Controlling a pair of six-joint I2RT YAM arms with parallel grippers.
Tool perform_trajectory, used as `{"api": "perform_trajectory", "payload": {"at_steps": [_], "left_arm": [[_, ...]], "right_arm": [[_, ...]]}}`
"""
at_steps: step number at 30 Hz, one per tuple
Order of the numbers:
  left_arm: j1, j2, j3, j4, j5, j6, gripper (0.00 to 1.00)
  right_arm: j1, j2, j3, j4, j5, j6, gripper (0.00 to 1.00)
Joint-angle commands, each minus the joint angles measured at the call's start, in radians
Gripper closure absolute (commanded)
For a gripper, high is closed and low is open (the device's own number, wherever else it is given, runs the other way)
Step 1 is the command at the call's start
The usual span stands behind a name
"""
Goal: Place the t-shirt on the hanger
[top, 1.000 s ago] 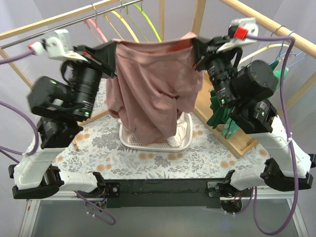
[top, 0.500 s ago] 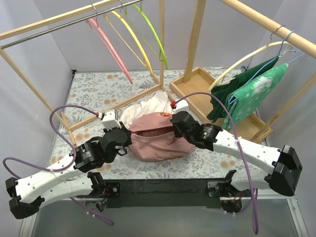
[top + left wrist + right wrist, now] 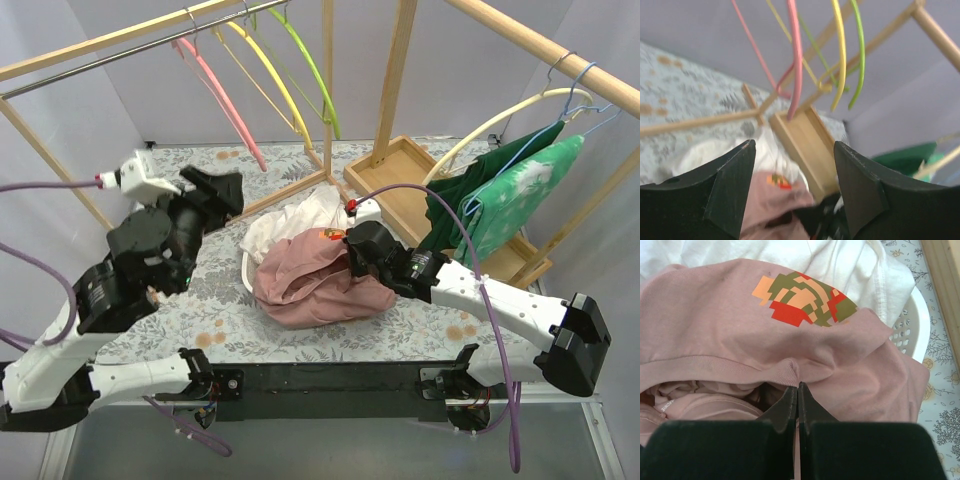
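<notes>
Ahead, the pink hanger (image 3: pixel 796 55) hangs beyond the parted left gripper (image 3: pixel 793 145); the right gripper (image 3: pixel 798 387) pinches the t-shirt (image 3: pixel 715 330).

Matt pink cloth t-shirt (image 3: pixel 715 325), glossy plastic hanger (image 3: pixel 796 50), smooth wooden rack (image 3: pixel 395 70).

Half a second back, our left gripper (image 3: pixel 222 190) sat low at the collar of the t-shirt (image 3: pixel 320 285). Now we've let go and lifted the arm clear, and its jaws stand wide apart, aimed up toward the pink hanger (image 3: pixel 796 50). The t-shirt — stretched high between both arms a second ago — has slumped into a looser heap, baring more of the white cloth (image 3: pixel 290 215) behind it.
</notes>
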Motion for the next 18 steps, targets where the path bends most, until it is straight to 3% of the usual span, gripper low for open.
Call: {"api": "perform_trajectory", "payload": {"at_steps": [1,4,5,6,7,8,9,11,18], "left_arm": [[0.008,0.25,0.229,0.143,-0.297,0.331,0.37],[0.054,0.352,0.29,0.43,-0.285,0.591,0.29],[0.067,0.429,0.352,0.419,-0.282,0.64,0.29],[0.115,0.487,0.416,0.381,-0.259,0.637,0.29],[0.143,0.539,0.491,0.24,-0.239,0.619,0.29],[0.172,0.593,0.671,0.159,-0.213,0.557,0.28],[0.227,0.7,0.746,0.089,-0.182,0.533,0.28],[0.255,0.765,0.858,0.018,-0.177,0.538,0.29],[0.275,0.781,0.757,0.156,-0.266,0.648,0.34]], "right_arm": [[-0.004,0.005,0.036,0.026,-0.045,-0.013,0.99],[-0.006,0.003,0.03,0.021,-0.072,-0.019,0.99],[-0.006,0.003,0.027,0.023,-0.08,-0.019,0.99],[-0.006,0.003,0.021,0.021,-0.083,-0.019,0.99],[-0.007,0.0,0.019,0.021,-0.088,-0.019,0.99],[-0.006,-0.002,0.018,0.021,-0.097,-0.019,0.99],[-0.007,0.0,0.015,0.023,-0.105,-0.019,0.99],[-0.007,-0.003,0.015,0.023,-0.12,-0.019,0.99],[-0.007,-0.02,0.002,0.023,-0.138,-0.022,0.99]]}}
